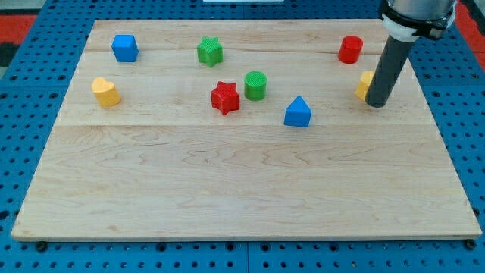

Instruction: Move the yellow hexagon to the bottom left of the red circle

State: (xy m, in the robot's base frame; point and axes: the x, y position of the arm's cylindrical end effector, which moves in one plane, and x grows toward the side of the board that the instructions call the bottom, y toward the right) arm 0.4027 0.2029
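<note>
The yellow hexagon [364, 84] sits near the board's right side, partly hidden behind my rod. The red circle [350, 49] stands above it and a little to the left, near the view's top right. My tip [377, 104] rests on the board just right of and slightly below the yellow hexagon, touching or almost touching it.
On the wooden board [242, 189]: a blue cube [124, 48] at top left, a yellow block [106, 92] at left, a green star [210, 51], a red star [225, 98], a green cylinder [255, 86], a blue triangular block [298, 112].
</note>
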